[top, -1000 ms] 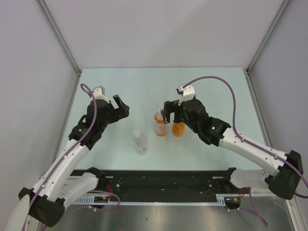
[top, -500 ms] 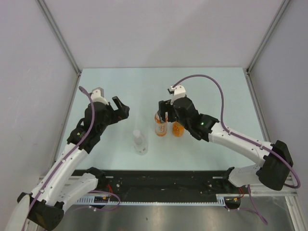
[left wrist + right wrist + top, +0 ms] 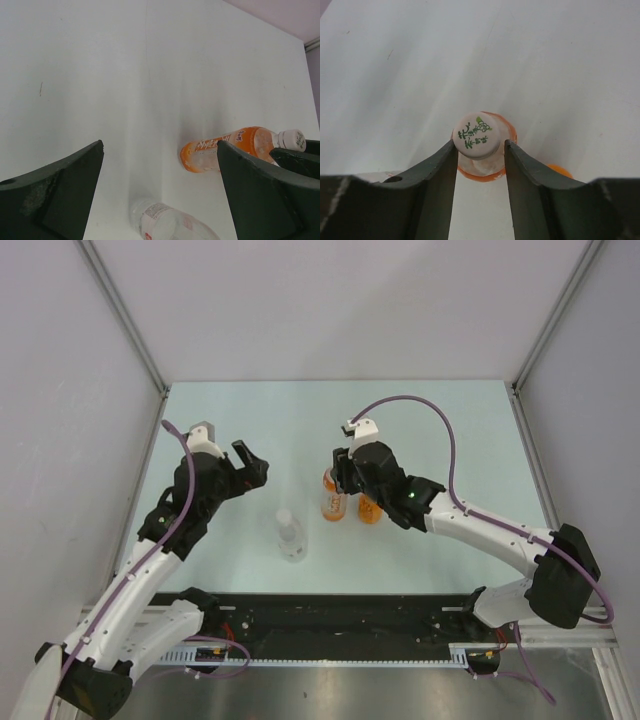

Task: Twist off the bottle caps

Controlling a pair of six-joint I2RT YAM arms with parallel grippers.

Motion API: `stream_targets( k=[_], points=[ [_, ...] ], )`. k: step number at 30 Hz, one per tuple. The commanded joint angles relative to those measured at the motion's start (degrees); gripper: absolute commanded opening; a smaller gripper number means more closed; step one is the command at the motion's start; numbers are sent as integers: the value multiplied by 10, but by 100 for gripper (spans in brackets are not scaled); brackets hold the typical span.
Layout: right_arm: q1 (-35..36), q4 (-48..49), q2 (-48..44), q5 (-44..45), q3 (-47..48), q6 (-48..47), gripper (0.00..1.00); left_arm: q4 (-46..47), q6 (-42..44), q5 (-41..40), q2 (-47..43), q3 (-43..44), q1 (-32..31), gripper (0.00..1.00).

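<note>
Top view: left gripper (image 3: pixel 250 462) held spread wide, nothing grasped, above table (image 3: pixel 450 430), apart from clear bottle (image 3: pixel 290 536). Right gripper (image 3: pixel 337 477) set on top of tall orange bottle (image 3: pixel 333 505), which is stood upright; short orange bottle (image 3: pixel 370 509) stood just beside it.

Left wrist: jaws seen parted, nothing between them; tall orange bottle and clear bottle seen beyond.

Right wrist: white cap (image 3: pixel 476 135) between part-open jaws, cap seated on bottle neck.

Pale tabletop (image 3: pixel 250 410) between 3 grey walls (image 3: pixel 330 300)
</note>
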Motion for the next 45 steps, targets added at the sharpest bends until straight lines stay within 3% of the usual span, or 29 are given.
stream_targets(
  k=[1,6,14,17,20,23,24,26,27,37,41,44,45],
  points=[
    [-1,32,6,0,28,-6,47,9,11,2,-13,4,0,100],
    [-1,35,14,1,28,-3,73,8,12,5,-15,3,0,100],
    [-2,43,31,5,36,-2,74,5,12,5,-18,1,0,100],
    [-2,50,33,5,37,-3,68,6,12,6,-18,-1,0,99],
    [-1,55,36,5,37,-5,55,5,11,7,-19,-1,0,99],
    [0,56,36,6,37,-9,36,5,11,6,-18,-2,0,99],
    [1,56,34,8,37,-11,24,4,11,5,-19,-2,0,99],
    [1,55,30,12,37,-12,14,4,11,4,-20,-1,0,99],
    [1,54,24,14,37,-11,1,4,11,2,-19,1,0,99],
    [-20,-9,-86,55,62,-24,0,36,33,10,6,98,0,99],
    [-53,-20,-155,44,62,16,0,115,55,98,16,119,0,100],
    [-116,-19,-191,-30,62,64,0,195,73,194,28,133,-1,100],
    [-137,-17,-197,-98,62,103,0,201,98,233,47,149,0,100]
  ],
)
